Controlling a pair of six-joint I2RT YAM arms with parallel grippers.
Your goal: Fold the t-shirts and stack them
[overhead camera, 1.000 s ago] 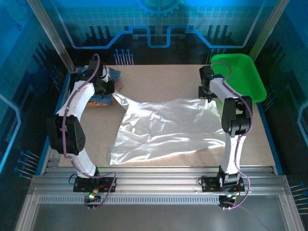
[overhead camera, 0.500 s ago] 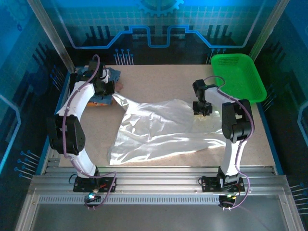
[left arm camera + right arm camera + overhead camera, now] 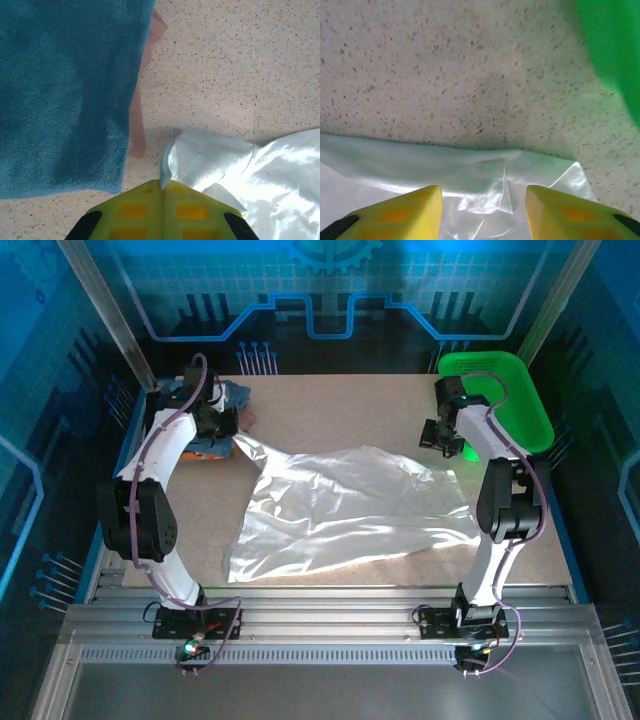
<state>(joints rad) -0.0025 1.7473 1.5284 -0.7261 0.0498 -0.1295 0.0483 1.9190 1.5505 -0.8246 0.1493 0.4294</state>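
Seen from above, my left gripper point(image 3: 218, 426) sat at the far left of the table point(image 3: 330, 405), against a stack of folded shirts. One orange t-shirt point(image 3: 208, 452) showed at the stack's near edge. My left wrist camera gave closer detail. My fingers were pressed together, clamped on a corner of the one white t-shirt point(image 3: 340, 510), and beside it one slate-blue t-shirt point(image 3: 65, 90) lay over one pink t-shirt point(image 3: 138, 125). The white shirt lay spread and rumpled across the table's middle. At its far right edge hung my right gripper point(image 3: 443, 440), and the wrist view showed its fingers apart, holding nothing, beside one green basket point(image 3: 615, 50).
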